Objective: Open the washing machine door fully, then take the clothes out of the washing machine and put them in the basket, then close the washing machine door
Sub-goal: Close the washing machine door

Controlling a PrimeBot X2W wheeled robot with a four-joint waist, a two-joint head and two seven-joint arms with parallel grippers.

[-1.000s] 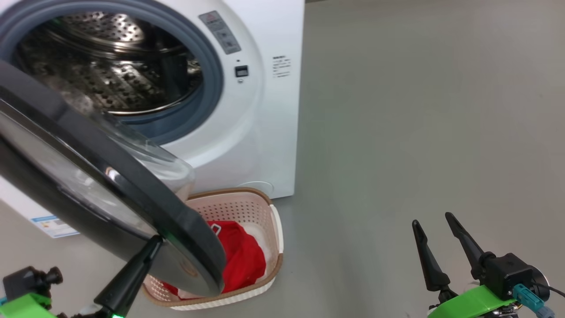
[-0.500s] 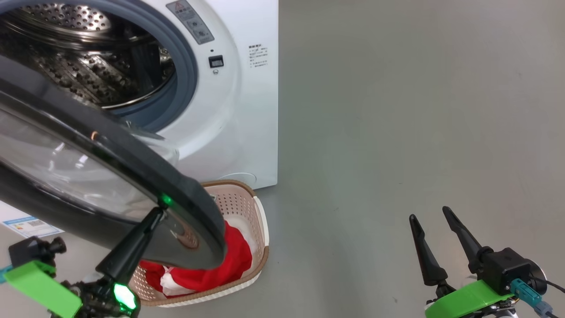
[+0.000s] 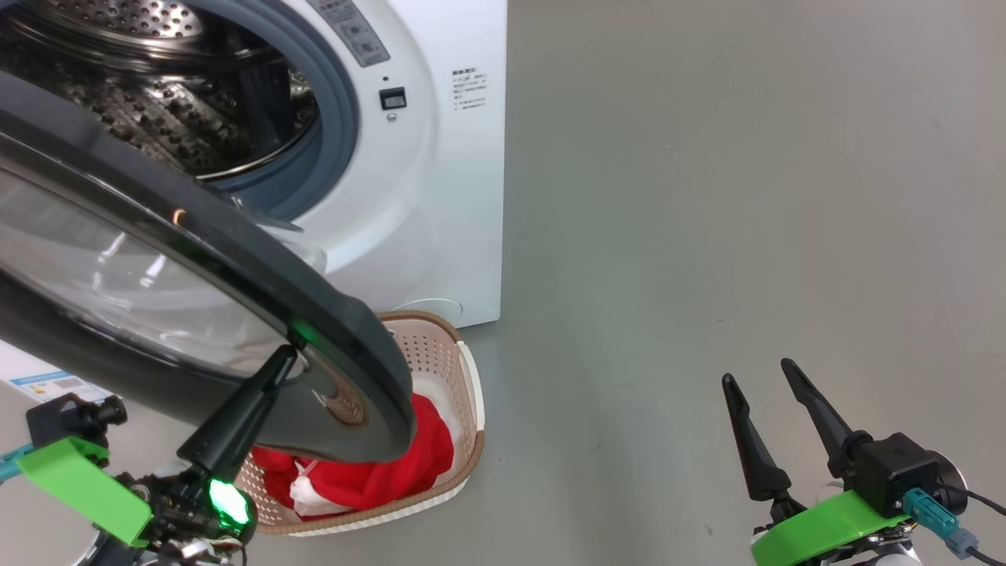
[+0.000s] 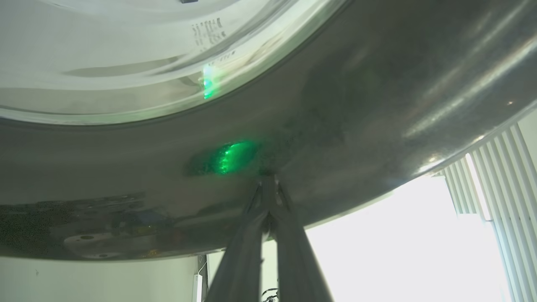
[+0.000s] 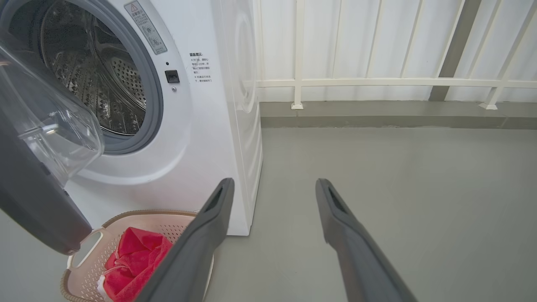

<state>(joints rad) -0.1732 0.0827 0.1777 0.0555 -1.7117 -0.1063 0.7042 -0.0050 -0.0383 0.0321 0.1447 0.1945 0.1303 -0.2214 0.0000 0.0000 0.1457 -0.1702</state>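
1. Red clothes [image 3: 369,472] lie in the basket [image 3: 428,354], which sits on the floor by the washing machine [image 3: 440,196]. What shows of the drum looks empty.
2. Closing is the step in hand, I judge: the washing machine door [image 3: 338,330] stands partly open above the basket.
3. Left hand [image 3: 281,355] is pinched shut on nothing, tips against the door's outer face. Right hand [image 3: 756,371] hangs wide open and empty, well apart.
4. Next: the left hand opens slightly and backs off the door.

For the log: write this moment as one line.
left tool: shut, tips on washing machine door | right tool: open, free | clothes: in basket
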